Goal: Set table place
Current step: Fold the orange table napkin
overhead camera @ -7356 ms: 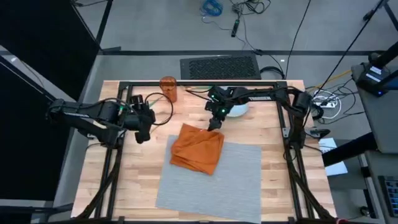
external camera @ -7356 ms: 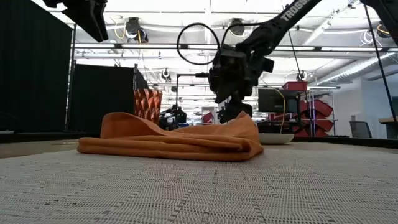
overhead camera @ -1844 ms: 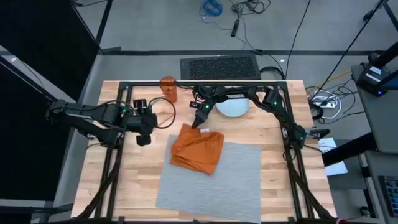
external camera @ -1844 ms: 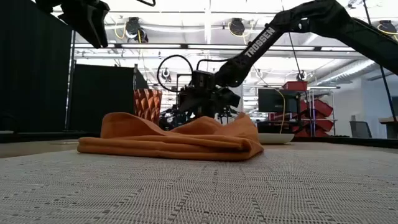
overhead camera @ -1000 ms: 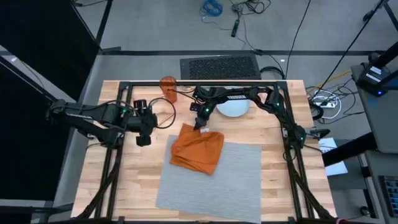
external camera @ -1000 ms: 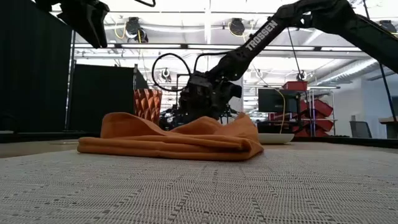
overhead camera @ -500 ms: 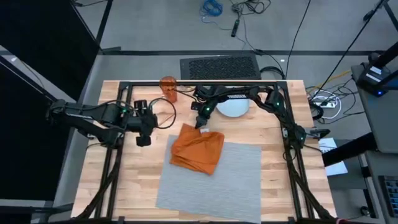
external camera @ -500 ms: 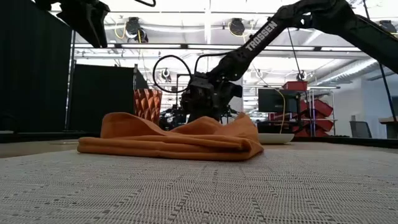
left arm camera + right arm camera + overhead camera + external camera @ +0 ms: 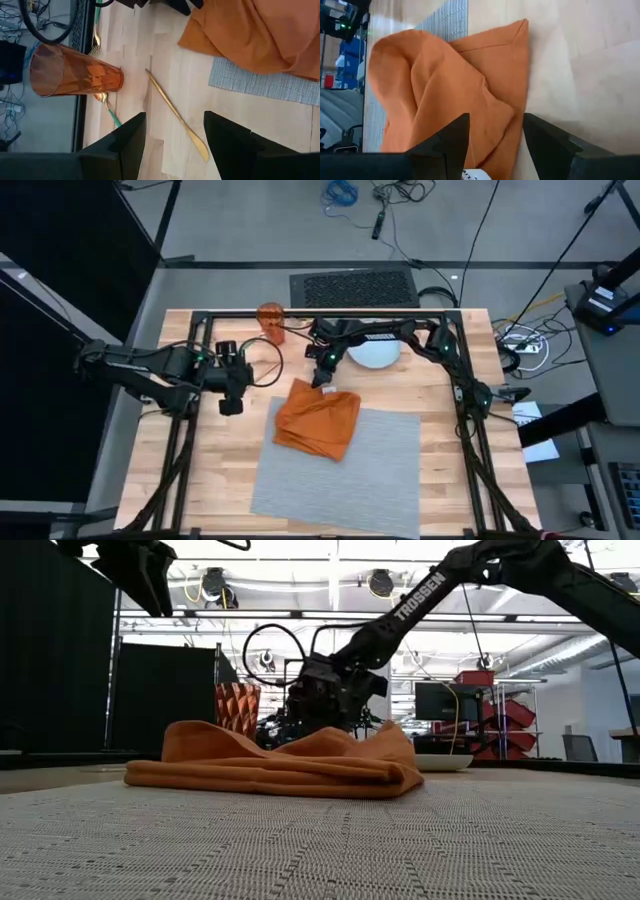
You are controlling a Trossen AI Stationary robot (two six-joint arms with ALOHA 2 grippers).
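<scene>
Here, seen from above, a light wooden tabletop fills the middle of the frame. A grey woven placemat lies in the lower centre. A crumpled orange napkin covers the mat's upper left corner, spilling onto bare wood.

The right claw hangs just above the napkin's upper edge, at centre frame. Its wrist view shows both dark fingers spread apart with the folded cloth between and beyond them, nothing gripped. A pale round plate sits upper centre, just behind this arm.

The left claw waits left of centre, off the mat, also open and empty. Its wrist view shows an amber faceted cup, a gold knife lying flat on the wood, and a gold fork partly hidden behind the cup.

The step in hand appears to be picking up the napkin to clear the mat. To do it well, the right claw should likely come straight down onto a raised fold, pinch several layers, and lift slowly so the mat underneath does not drag.
</scene>
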